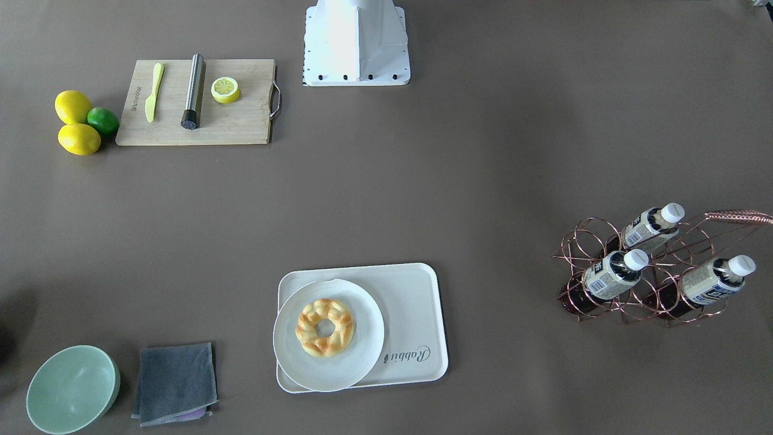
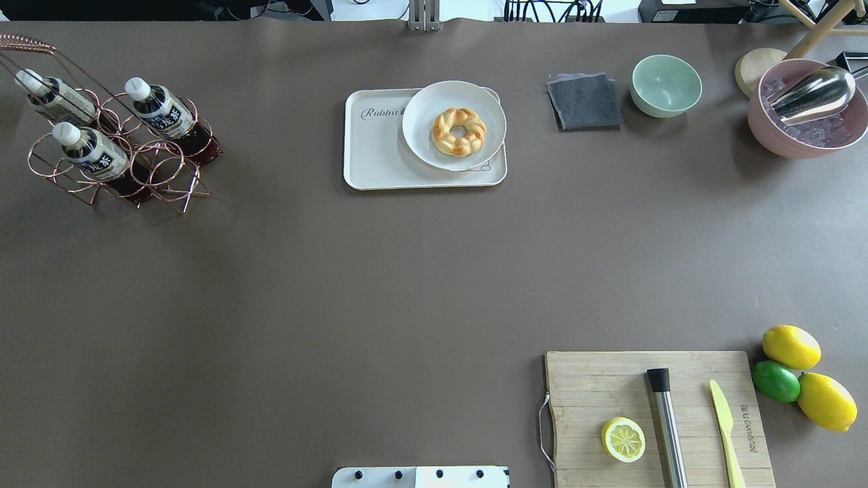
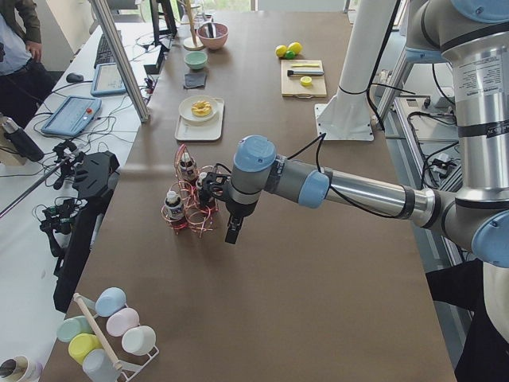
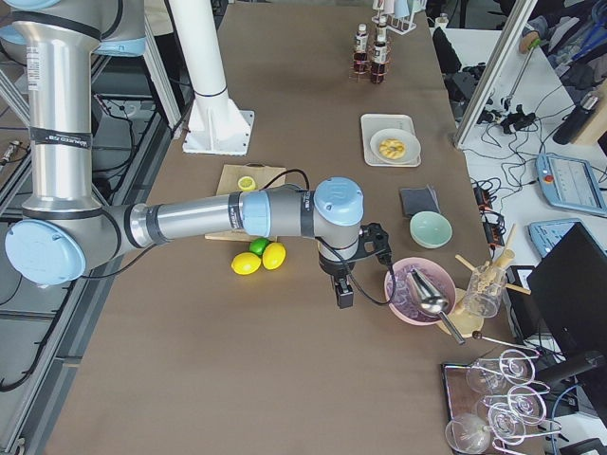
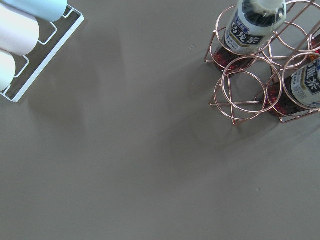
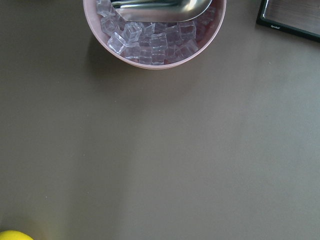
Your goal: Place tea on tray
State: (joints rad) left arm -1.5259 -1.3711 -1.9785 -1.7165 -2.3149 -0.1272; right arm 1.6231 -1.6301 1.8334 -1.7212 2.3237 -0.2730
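Pastel cups [image 3: 111, 322]: lying in a white wire holder at the table's far left end, well apart from everything else.
Left gripper [image 3: 233, 231]: hangs fingers-down over bare table just beside the copper rack, apart from it. It shows only in the side view, so I cannot tell how its jaws stand.
Copper wire rack [image 2: 27, 45]: far left of the table, well apart from the tray; it holds all three tea bottles, each upright in its own ring.
Rear tea bottle [image 2: 57, 102]: white cap up, in the rack next to the handle.
Near tea bottle [image 2: 95, 154]: in the ring on the robot's side of the rack.
Right-hand tea bottle [image 2: 166, 114]: in the ring nearest the tray.
Tray [image 2: 380, 152]: centre of the table at the far edge; its "Rabbit" half is bare.
White plate [image 2: 424, 139]: on the tray's right half, overhanging the rim, with a braided ring pastry [image 2: 459, 131] on it.
Grey cloth [image 2: 584, 102]: folded, right of the tray.
Green bowl [image 2: 666, 85]: just beside the cloth.
Pink bowl [image 2: 786, 144]: far right corner, holding ice cubes and a metal scoop [image 2: 814, 95].
Right gripper [image 4: 342, 292]: fingers-down over bare table, between the lemons and the pink bowl; I cannot tell its jaw state.
Cutting board [image 2: 597, 386]: near right, carrying a lemon half [image 2: 623, 439], a steel cylinder [image 2: 668, 427] and a yellow-green knife [image 2: 727, 427].
Lemons [image 2: 791, 346]: two, with a lime [image 2: 776, 381] between them, touching, just right of the board.
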